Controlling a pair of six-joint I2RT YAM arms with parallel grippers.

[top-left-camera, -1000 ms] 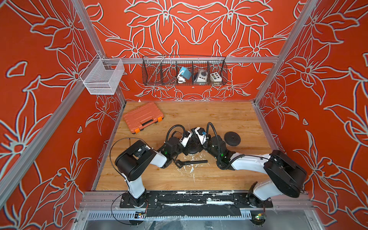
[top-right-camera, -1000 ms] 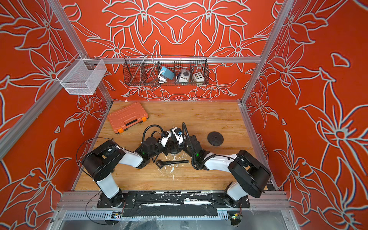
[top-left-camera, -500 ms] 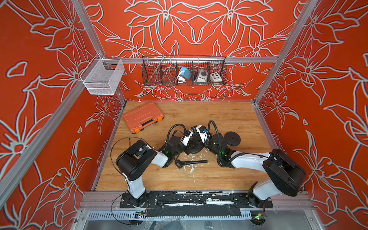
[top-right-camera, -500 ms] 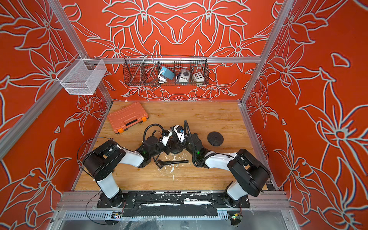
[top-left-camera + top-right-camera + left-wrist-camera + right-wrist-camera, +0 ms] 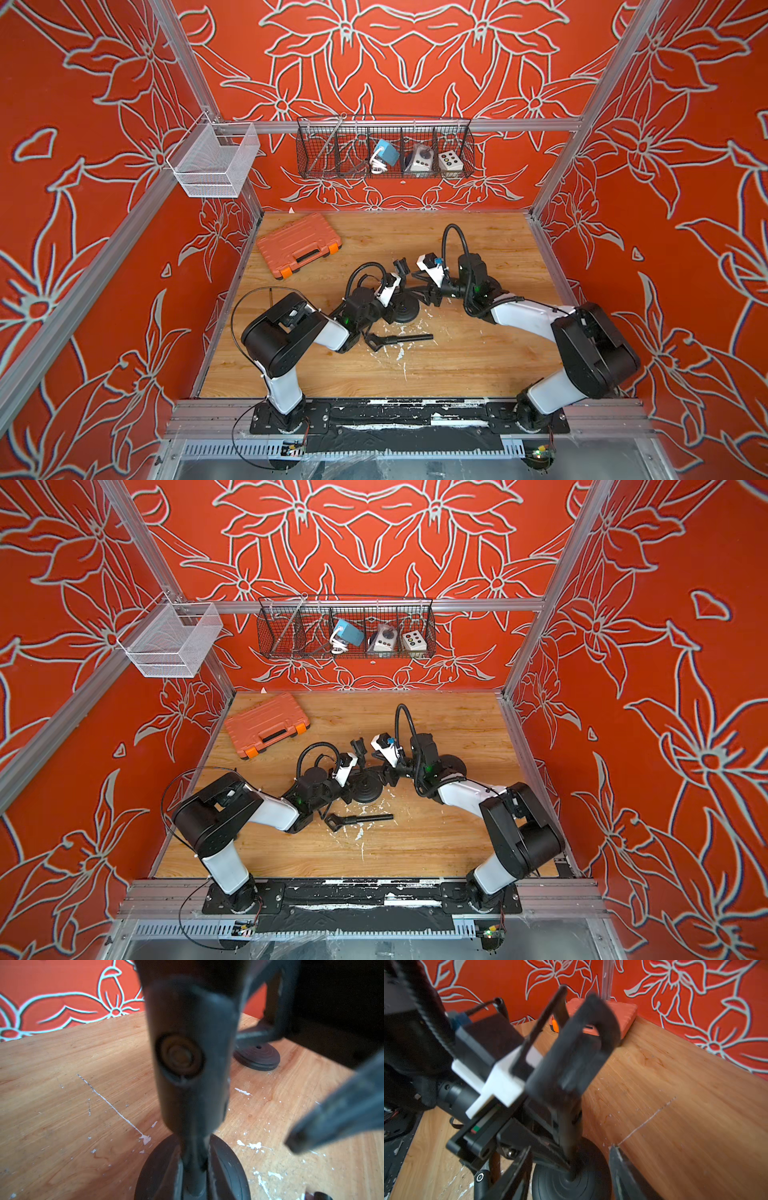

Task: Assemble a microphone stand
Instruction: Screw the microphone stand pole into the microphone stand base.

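Top views: the left arm stretches low from its near-left mount toward the middle of the counter, with the forearm nearly level. The right arm comes in low from the near-right mount. Its wrist is bent toward the left arm, so the two wrists almost meet at mid-counter.

The stand rises between them on its round base, with a clip at its top.

In the left wrist view the left gripper is clenched on the stand's thin pole, low down just above the base. The thicker upper part of the stand fills the middle of that view.

In the right wrist view the right gripper is released. Its fingers are spread wide on either side of the base and the pole stands between them. Whether a finger touches the base I cannot tell.

A black rod with a hooked end lies flat on the counter, just nearer the camera than the base and apart from both grippers. A second disc lies behind the right wrist. An orange case sits at the far left.

Pale boxes in the wall basket carry dots or buttons, and any lettering on them is too small to read.
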